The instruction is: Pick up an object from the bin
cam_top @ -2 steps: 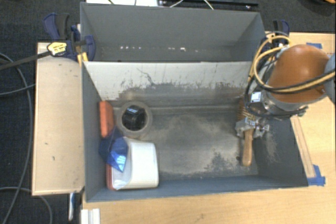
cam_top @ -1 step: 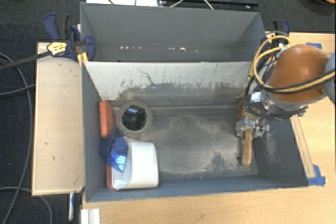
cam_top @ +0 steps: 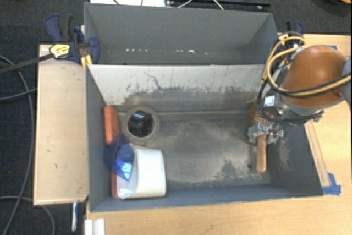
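Grey metal bin [cam_top: 181, 36], floor mostly bare and scuffed.

Tool [cam_top: 265, 135] is low at the right side of the floor, near the right wall. It sits directly over the upper end of a slim tan wooden stick [cam_top: 261, 159], perhaps a brush handle. The stick lies roughly front to back, its free end pointing to the near wall. Something pale and bristly shows just above the tool but is too small to name.

Tool state: cannot tell whether it is apart, together or clamped on the stick, as the wrist hides the contact.

Handling (judgement): the stick looks light, stiff and not fragile. Smooth wood may slip or swing if gripped only at one end. A hold across its narrow width, nearer mid-length, would keep it level on lifting. The right wall is near, leaving little room on that side.

Other contents, all well apart at the left wall:
- orange-red cylinder [cam_top: 111, 124]
- tan ring with a black round centre [cam_top: 140, 123], just beside the cylinder
- crumpled blue piece [cam_top: 122, 159], lying against a white rounded block [cam_top: 149, 173]

Labels, brands, writing: none legible on anything in the bin
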